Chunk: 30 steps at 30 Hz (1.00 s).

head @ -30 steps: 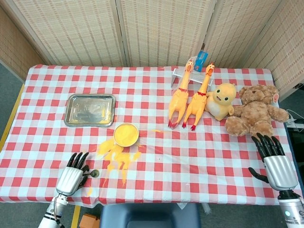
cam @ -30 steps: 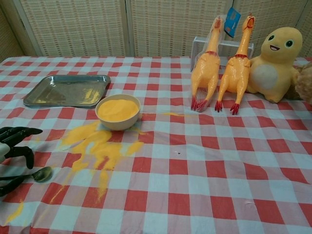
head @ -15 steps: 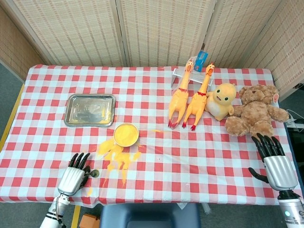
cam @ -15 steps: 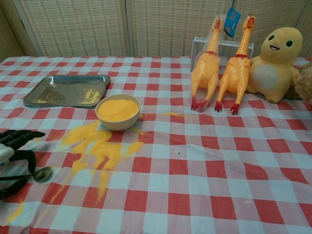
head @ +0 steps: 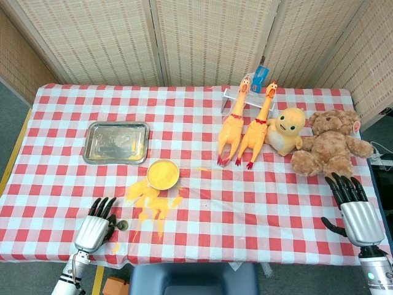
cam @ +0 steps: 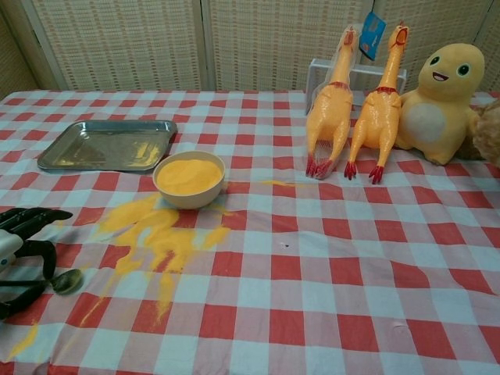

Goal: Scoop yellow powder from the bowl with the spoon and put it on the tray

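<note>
The spoon (cam: 66,280) is seen at the surface's front left edge, held by its thin handle in the left hand's (head: 93,228) fingers (cam: 35,251), and the loose powder (cam: 187,175) in the bowl (cam: 189,191) is judged light and easily spilled.

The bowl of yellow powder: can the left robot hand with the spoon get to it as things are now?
Probably yes. Between the left robot hand, holding the spoon, and the bowl lies only spilled powder on the cloth.
</note>
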Each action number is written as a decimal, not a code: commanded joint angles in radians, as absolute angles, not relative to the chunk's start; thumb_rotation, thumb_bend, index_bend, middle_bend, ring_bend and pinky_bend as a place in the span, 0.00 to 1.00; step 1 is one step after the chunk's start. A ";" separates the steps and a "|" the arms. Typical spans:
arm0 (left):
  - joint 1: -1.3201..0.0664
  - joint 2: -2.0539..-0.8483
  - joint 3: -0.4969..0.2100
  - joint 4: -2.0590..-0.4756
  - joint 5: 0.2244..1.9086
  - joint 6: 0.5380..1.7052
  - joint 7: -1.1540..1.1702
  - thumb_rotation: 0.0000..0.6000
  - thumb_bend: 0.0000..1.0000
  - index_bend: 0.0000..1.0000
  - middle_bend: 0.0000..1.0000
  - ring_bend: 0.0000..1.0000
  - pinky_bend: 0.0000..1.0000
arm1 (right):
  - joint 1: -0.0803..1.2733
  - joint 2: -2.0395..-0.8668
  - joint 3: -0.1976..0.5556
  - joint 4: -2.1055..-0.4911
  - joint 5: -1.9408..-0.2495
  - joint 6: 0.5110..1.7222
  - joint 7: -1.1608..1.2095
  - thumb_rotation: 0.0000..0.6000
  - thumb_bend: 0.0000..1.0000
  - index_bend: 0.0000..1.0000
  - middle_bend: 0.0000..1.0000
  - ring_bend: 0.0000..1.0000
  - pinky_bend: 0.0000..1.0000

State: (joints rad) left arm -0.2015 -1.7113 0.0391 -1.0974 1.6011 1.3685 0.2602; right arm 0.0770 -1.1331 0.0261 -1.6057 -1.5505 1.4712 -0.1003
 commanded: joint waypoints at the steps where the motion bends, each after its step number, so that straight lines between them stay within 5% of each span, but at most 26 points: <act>1: -0.202 -1.710 0.040 -1.098 1.602 1.371 0.257 1.00 0.42 0.54 0.05 0.00 0.06 | 0.078 -1.134 0.026 -1.606 -1.550 1.470 -0.101 1.00 0.11 0.00 0.00 0.00 0.00; 30: -0.210 -1.709 0.043 -1.087 1.591 1.366 0.225 1.00 0.42 0.56 0.05 0.00 0.06 | 0.080 -1.135 0.025 -1.608 -1.544 1.460 -0.114 1.00 0.11 0.00 0.00 0.00 0.00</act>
State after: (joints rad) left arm -0.2102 -1.7092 0.0432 -1.0871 1.5912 1.3666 0.2256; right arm 0.0799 -1.1349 0.0245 -1.6075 -1.5443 1.4594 -0.1141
